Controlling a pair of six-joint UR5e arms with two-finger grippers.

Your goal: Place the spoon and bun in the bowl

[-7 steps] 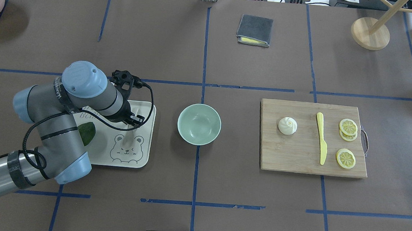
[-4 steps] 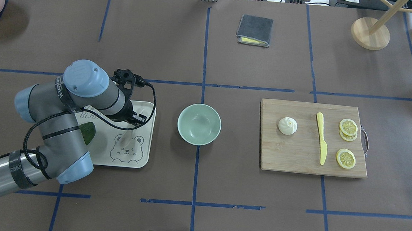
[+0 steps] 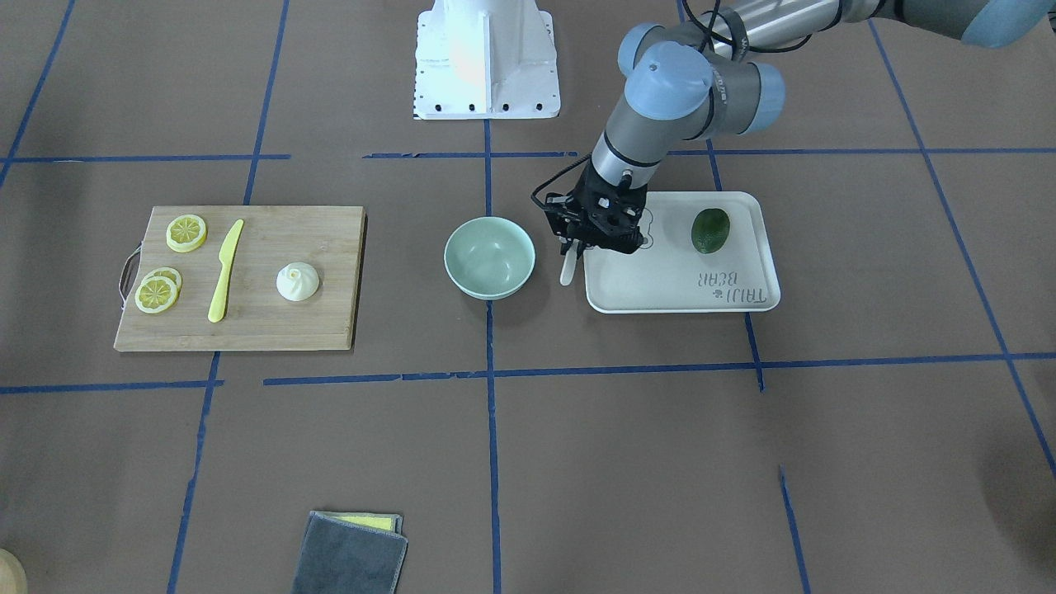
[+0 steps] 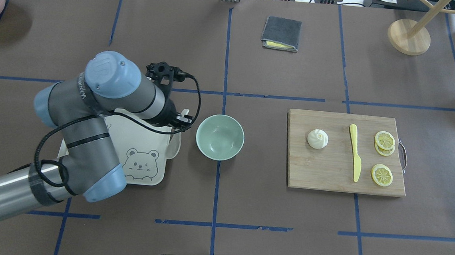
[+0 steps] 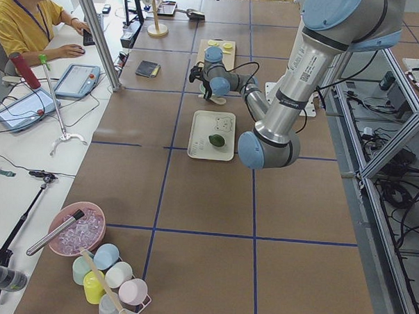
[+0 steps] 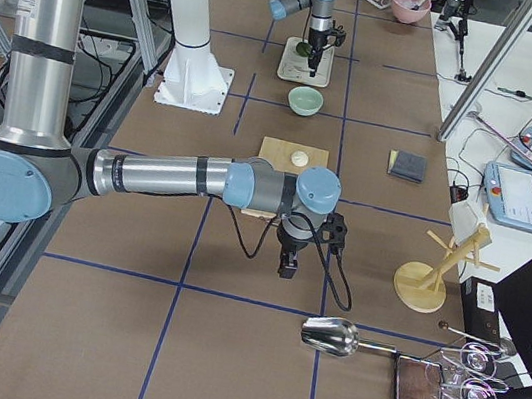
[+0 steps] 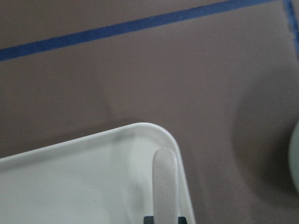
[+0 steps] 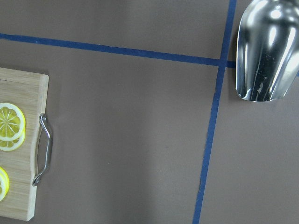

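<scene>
My left gripper (image 4: 180,122) is shut on the cream spoon (image 4: 174,147) and holds it above the right edge of the white bear tray (image 4: 144,171), just left of the mint-green bowl (image 4: 220,137). In the front view the spoon (image 3: 567,269) hangs below the gripper (image 3: 576,245) between the tray (image 3: 676,290) and the bowl (image 3: 489,257). The left wrist view shows the spoon's handle (image 7: 164,184) over the tray corner. The white bun (image 4: 317,139) sits on the wooden cutting board (image 4: 328,174). My right gripper (image 6: 286,264) shows only in the exterior right view; it is empty, but I cannot tell whether it is open or closed.
A yellow knife (image 4: 354,152) and lemon slices (image 4: 384,140) lie on the board. A dark avocado (image 3: 710,230) lies on the tray. A grey cloth (image 4: 281,33) is at the back, a wooden stand (image 4: 409,36) at the back right, a metal scoop (image 8: 266,51) at the right edge.
My left gripper has risen off the tray with the spoon and moved right, from the tray's middle to its right edge next to the bowl.
</scene>
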